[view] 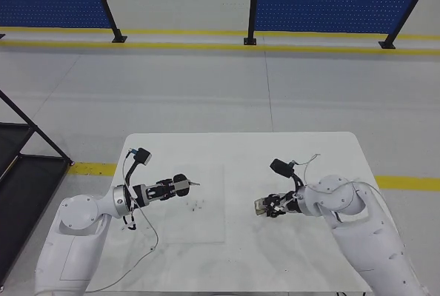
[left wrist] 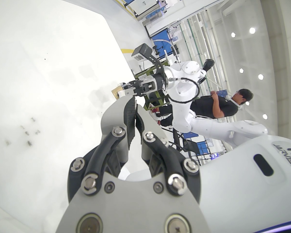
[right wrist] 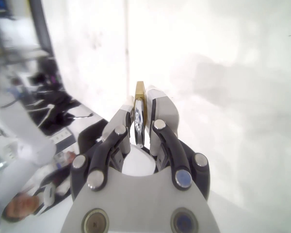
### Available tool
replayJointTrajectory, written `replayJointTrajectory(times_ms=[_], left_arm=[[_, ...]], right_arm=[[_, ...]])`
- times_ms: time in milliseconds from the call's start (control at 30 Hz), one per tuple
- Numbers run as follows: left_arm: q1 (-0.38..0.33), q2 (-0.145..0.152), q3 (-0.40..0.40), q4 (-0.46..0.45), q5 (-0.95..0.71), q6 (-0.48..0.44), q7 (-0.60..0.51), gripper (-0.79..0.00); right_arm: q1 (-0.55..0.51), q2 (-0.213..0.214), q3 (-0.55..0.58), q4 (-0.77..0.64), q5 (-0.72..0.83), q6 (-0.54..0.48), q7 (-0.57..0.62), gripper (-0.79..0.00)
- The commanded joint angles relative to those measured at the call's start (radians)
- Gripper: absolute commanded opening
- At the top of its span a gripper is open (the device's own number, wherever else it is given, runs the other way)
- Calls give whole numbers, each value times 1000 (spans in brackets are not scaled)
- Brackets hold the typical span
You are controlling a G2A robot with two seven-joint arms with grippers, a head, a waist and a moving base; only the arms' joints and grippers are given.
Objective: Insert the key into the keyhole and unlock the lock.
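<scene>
White worktop is lying under both my arms. My right fingers are clamping the brass lock. My left fingers are pressing shut on a thin sliver, seemingly the key, which is pointing toward the lock, well apart from it. Step judged: approach before insertion. The next move is calling for lining the key tip up squarely with the keyhole.

Top camera looks down; close wrist cameras apparently share the table.
</scene>
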Motion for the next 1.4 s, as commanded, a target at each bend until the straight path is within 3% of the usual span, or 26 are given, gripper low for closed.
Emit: replayJointTrajectory(times_ms=[0, 233, 367, 767, 833, 1100, 1367], left_arm=[[0, 0, 0, 0, 0, 0, 0, -785], [0, 0, 0, 0, 0, 0, 0, -785], [0, 0, 0, 0, 0, 0, 0, -785], [0, 0, 0, 0, 0, 0, 0, -785], [0, 0, 0, 0, 0, 0, 0, -785], [0, 0, 0, 0, 0, 0, 0, -785], [0, 0, 0, 0, 0, 0, 0, -785]], right_arm=[[-31, -2, 40, 38, 146, -117, -56, -785], [-74, -12, 87, 179, 458, -422, -157, -785], [-63, -18, 66, 236, 528, -540, -158, -785], [-59, -18, 62, 243, 527, -542, -151, -785], [-79, -23, 58, 241, 597, -530, -194, -785], [-112, -37, 15, 268, 732, -599, -248, -785], [-109, -36, 10, 293, 741, -648, -243, -785]])
